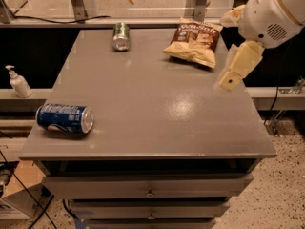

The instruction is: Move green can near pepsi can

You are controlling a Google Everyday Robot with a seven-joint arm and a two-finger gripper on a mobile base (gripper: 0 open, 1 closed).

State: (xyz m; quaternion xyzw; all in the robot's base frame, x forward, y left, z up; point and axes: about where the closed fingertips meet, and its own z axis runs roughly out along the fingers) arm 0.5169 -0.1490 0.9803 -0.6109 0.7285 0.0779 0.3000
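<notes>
The green can (121,36) lies on its side at the far edge of the grey table (157,109), left of the middle. The pepsi can (64,119), dark blue with a silver end, lies on its side near the table's front left corner. My gripper (229,81) hangs above the table's right side, below the white arm housing (274,11). It is far from both cans and holds nothing that I can see.
A brown chip bag (193,42) lies at the far right of the table, just left of the gripper. A white soap dispenser (18,82) stands on a ledge left of the table. Drawers (150,192) sit below the tabletop.
</notes>
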